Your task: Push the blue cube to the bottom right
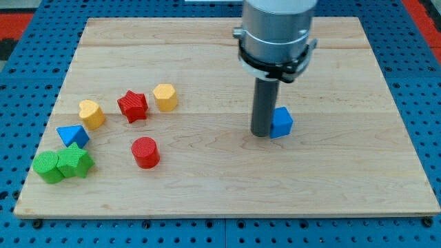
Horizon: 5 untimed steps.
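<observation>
The blue cube (282, 122) sits on the wooden board (227, 193), right of the middle. My tip (262, 133) is the lower end of a dark rod that comes down from the view's top. It stands right against the cube's left side and hides part of that side.
At the view's left lie a red star (132, 106), a yellow hexagon block (165, 97), a yellow heart-like block (91, 114), a blue triangle (72, 136), a red cylinder (145, 152) and two green blocks (62, 165). A blue pegboard (427, 83) surrounds the board.
</observation>
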Tool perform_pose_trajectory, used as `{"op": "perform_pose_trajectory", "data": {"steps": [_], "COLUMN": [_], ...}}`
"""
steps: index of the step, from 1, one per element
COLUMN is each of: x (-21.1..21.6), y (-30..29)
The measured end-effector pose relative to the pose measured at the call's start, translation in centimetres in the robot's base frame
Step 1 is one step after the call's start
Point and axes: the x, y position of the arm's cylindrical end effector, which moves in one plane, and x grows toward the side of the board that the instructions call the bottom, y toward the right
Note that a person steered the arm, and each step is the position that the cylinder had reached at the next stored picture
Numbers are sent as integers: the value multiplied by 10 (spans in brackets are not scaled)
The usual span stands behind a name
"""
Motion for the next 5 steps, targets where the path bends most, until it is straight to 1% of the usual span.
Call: {"op": "perform_pose_trajectory", "data": {"steps": [1,2,3,5], "x": [-42,-25,28,30], "y": [-20,24,59,82]}}
